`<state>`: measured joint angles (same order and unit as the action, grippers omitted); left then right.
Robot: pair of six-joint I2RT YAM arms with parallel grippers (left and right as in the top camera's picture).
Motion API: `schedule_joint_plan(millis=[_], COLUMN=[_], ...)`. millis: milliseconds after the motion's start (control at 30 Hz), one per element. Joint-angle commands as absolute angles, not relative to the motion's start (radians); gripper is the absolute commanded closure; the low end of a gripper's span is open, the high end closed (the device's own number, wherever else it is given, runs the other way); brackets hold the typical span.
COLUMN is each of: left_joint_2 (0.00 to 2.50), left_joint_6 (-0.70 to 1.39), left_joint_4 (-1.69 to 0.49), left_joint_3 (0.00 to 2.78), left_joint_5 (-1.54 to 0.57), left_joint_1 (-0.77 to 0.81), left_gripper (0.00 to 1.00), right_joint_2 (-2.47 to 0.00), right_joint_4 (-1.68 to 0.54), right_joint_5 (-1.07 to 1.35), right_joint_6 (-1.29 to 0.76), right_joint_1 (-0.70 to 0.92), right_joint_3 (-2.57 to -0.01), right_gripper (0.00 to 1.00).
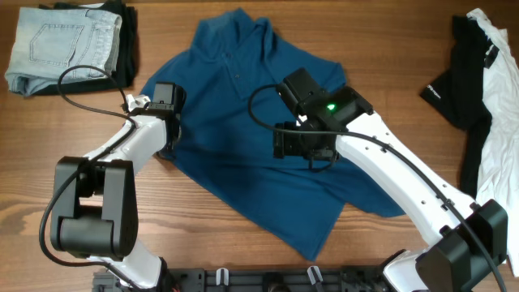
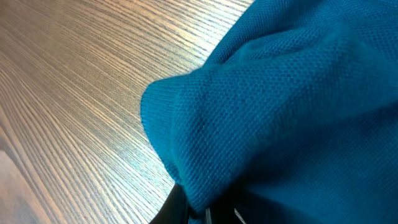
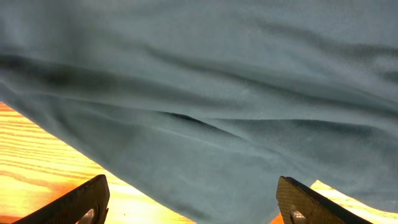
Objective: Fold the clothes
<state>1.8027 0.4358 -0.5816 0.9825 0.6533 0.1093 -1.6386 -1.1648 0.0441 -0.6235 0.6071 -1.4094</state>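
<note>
- Blue polo shirt (image 1: pixel 235 154) lies flat mid-bench, front up, collar toward the far edge, hem toward the near edge and skewed right.
- My left end effector (image 1: pixel 166 109) sits at the shirt's sleeve (image 2: pixel 261 124) on the left-edge side. That is the obvious first flap to bring inward.
- Left wrist view: the sleeve cuff is bunched and humped up off the bench (image 1: pixel 32 162), draping over my fingers. The tips are buried in cloth, pinched on it.
- My right end effector (image 3: pixel 193 208) hovers well above the shirt body, just right of the placket. Fingers are wide apart with nothing between them. My read: it is on its way to the shirt's near hem corner.
- Step, as I judge it: first sleeve fold, early in the task.
- Room: bare wood left of the sleeve and along the near edge, so there is plenty of space to swing.
- Folded jeans (image 1: pixel 61 40) in the far-left corner are near my left arm's cable. Keep the lift low.
- Black and white clothes (image 1: pixel 478 73) at the right edge are well apart from the shirt, no conflict.
- Risk: the two arms are close over the chest, so a sleeve carried inward heads straight at my right wrist.
</note>
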Motion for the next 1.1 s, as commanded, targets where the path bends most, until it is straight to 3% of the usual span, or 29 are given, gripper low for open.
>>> schedule_joint_plan(millis=[0, 333, 667, 1067], left_joint_2=[1.812, 1.808, 1.699, 1.687], left_joint_6=[0.450, 0.450, 0.449, 0.450], left_joint_4=[-0.585, -0.591, -0.641, -0.577], left_joint_3=[0.973, 0.976, 0.976, 0.976], left_joint_5=[0.595, 0.258, 0.077, 0.052], left_joint_1=[0.110, 0.091, -0.020, -0.066], left_gripper=[0.96, 0.96, 0.96, 0.96], right_joint_2=[-1.629, -1.612, -1.377, -1.362], right_joint_4=[-1.151, -1.165, -1.395, -1.200], right_joint_5=[0.026, 0.059, 0.029, 0.164], right_joint_6=[-0.611, -0.656, -0.793, -0.876], right_joint_1=[0.608, 0.608, 0.620, 0.971], right_joint_3=[-1.406, -1.406, -1.370, -0.960], right_gripper=[0.13, 0.13, 0.12, 0.11])
